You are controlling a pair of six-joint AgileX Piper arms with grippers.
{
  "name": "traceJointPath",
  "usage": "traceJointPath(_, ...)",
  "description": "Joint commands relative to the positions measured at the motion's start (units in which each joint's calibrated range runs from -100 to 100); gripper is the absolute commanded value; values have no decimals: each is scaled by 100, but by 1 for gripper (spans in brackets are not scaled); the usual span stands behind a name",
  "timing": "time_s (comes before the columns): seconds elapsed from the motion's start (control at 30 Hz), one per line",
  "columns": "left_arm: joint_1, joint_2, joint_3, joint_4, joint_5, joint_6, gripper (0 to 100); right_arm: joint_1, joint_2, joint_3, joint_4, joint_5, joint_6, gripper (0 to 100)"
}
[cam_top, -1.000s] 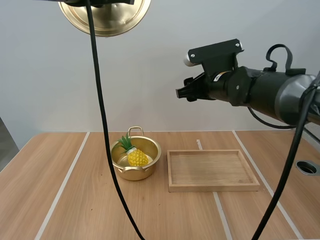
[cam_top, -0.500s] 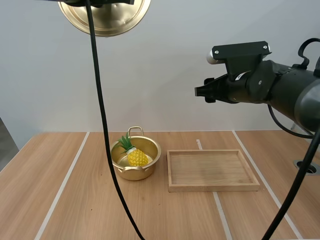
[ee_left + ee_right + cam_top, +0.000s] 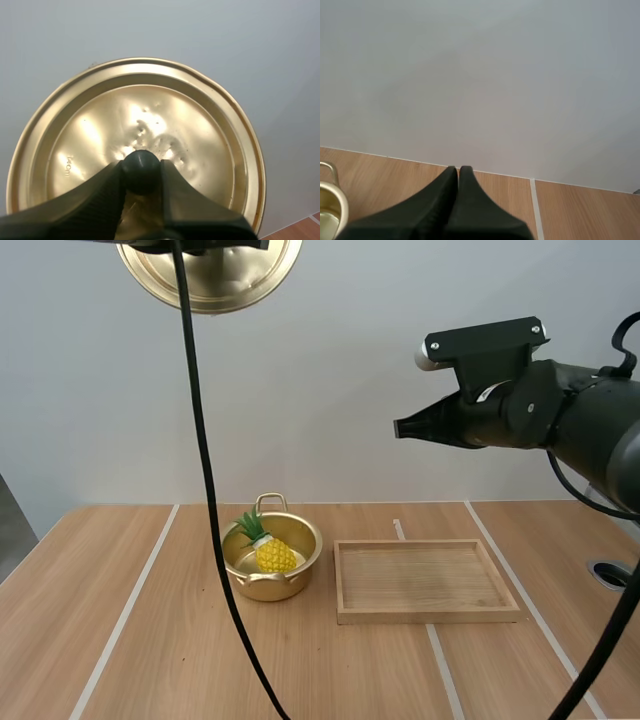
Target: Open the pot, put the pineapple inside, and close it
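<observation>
— Overhead, item one?
— Pineapple (image 3: 272, 554) sits in open pot (image 3: 268, 587); lid (image 3: 215, 280) hangs aloft.
— Left wrist?
— Left gripper (image 3: 141, 175) pinching lid's knob (image 3: 141, 167).
— Right wrist?
— Right gripper (image 3: 458, 172) closed, empty.
— Advice?
— Lower lid level, centred over pot.

Two grippers are counted: the left gripper (image 3: 141, 172), with one lid (image 3: 150, 115) pinched by its knob between the fingers, and the right gripper (image 3: 398, 428), its fingers pressed together. Well below both, one pot (image 3: 245, 585), one pineapple (image 3: 272, 554) inside it and one tray (image 3: 427, 615) are counted on one table (image 3: 60, 620).
</observation>
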Motion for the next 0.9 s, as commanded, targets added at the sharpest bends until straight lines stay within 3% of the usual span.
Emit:
traceJointPath(0.0,-12,-10,-51,-66,-131,-51,0,-25,-319,18,-49,-20,11,0)
traceJointPath(0.4,-12,-10,-51,-89,-132,-51,0,-25,-1163,18,-309,192,11,0)
traceJointPath(0.87,-12,111,-51,-87,-66,-51,0,-25,-1228,18,-303,1020,11,0)
